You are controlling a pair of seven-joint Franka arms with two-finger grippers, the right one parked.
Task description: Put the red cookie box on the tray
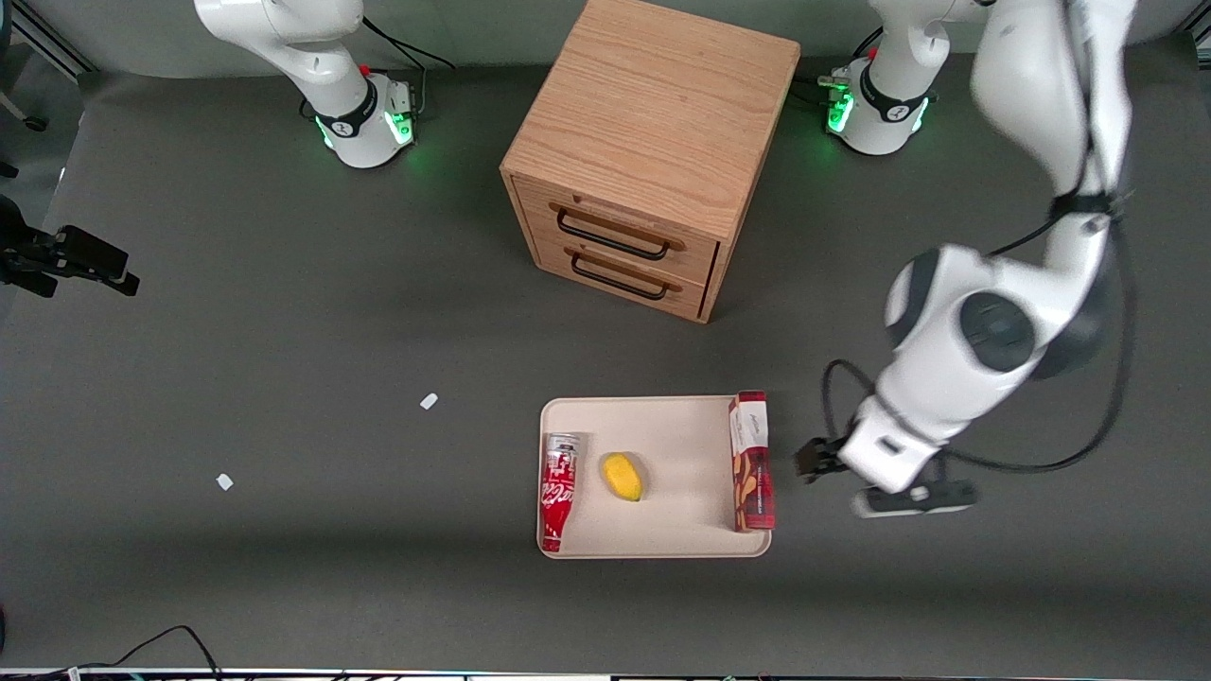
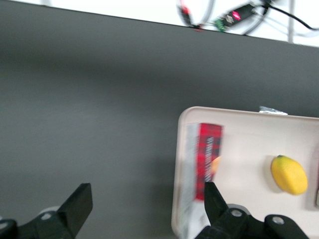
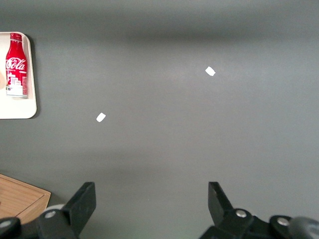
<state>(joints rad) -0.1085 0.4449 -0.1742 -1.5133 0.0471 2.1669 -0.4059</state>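
The red cookie box (image 1: 751, 461) lies on the cream tray (image 1: 681, 435), along the tray's rim on the working arm's side. In the left wrist view the box (image 2: 207, 159) and the tray (image 2: 239, 129) also show. My gripper (image 1: 812, 461) is open and empty, hovering just off the tray's edge beside the box, toward the working arm's end of the table. Its fingers (image 2: 77, 204) stand wide apart.
A red soda bottle (image 1: 558, 490) and a yellow lemon (image 1: 623, 476) lie on the tray. A wooden two-drawer cabinet (image 1: 643, 151) stands farther from the front camera. Two small white scraps (image 1: 429, 401) lie toward the parked arm's end.
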